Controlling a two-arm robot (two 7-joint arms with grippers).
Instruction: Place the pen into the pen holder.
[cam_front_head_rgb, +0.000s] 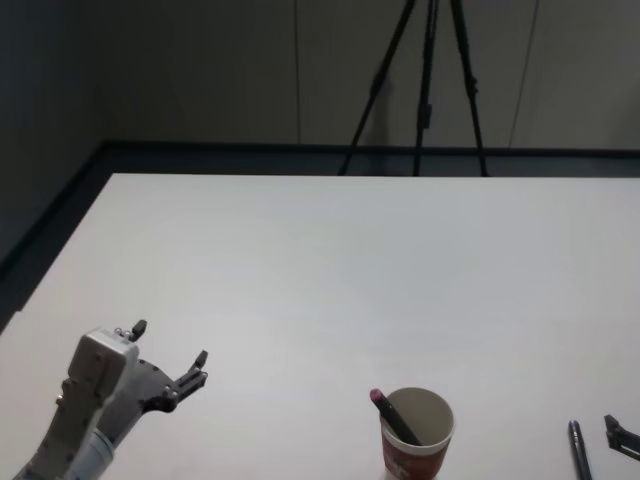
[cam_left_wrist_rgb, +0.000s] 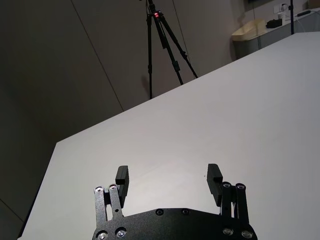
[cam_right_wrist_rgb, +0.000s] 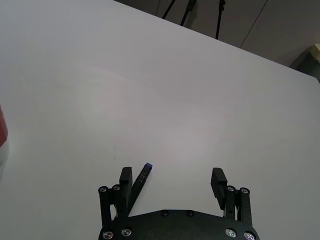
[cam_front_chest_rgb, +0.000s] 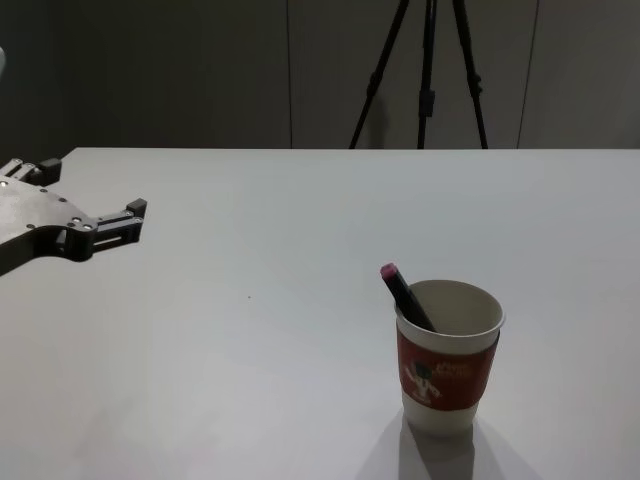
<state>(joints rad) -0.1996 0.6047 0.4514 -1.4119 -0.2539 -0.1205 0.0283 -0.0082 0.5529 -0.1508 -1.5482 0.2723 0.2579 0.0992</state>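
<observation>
From the head we look steeply down over the white table (cam_front_head_rgb: 330, 280) toward the tripod (cam_front_head_rgb: 426, 90), from the chest lower and nearer across it, both sharing the pen holder (cam_front_head_rgb: 428, 438), while each wrist camera peers forward between its own fingers (cam_left_wrist_rgb: 122, 176).

Robot lab or test room, not a home. Large plain white bench (cam_front_head_rgb: 330, 260) against dark blank wall panels (cam_front_head_rgb: 200, 70). A black tripod (cam_front_head_rgb: 425, 80) stands past the bench's far edge, with a small red light (cam_left_wrist_rgb: 156, 15) lit on it. The left pincer (cam_left_wrist_rgb: 168, 172) of a robot arm hangs over the bench, fingers spread. A side counter (cam_left_wrist_rgb: 247, 46) in the far corner carries a beige tray (cam_left_wrist_rgb: 250, 29).
</observation>
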